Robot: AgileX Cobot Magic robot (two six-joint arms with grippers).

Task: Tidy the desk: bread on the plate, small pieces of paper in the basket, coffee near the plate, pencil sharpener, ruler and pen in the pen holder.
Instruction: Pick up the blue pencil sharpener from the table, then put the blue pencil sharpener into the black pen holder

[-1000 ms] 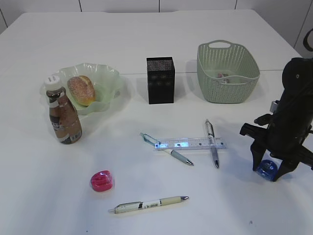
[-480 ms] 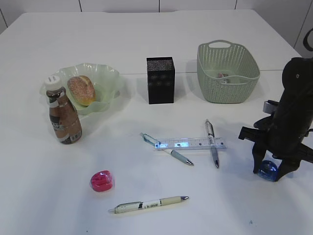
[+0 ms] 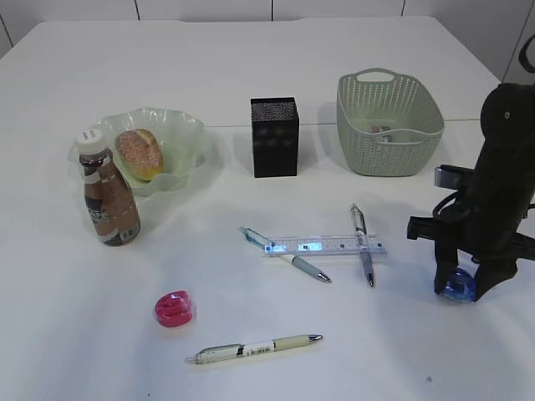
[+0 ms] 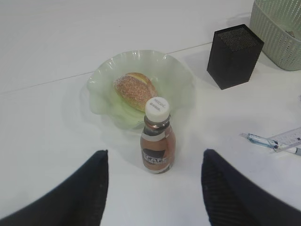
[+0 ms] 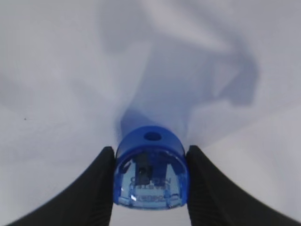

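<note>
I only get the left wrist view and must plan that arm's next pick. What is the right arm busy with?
Observer: The right end effector is closed on a small translucent blue pencil sharpener.
Operator: Any other sharpener?
Observer: Yes, a round pink plastic sharpener lies in front of the brown coffee bottle, to its right.
Operator: Paper in the basket?
Observer: A crumpled paper wad lies inside the sage-green woven basket.

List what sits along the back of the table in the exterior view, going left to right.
Coffee bottle → green plate holding the bread → black pen holder → green basket.
</note>
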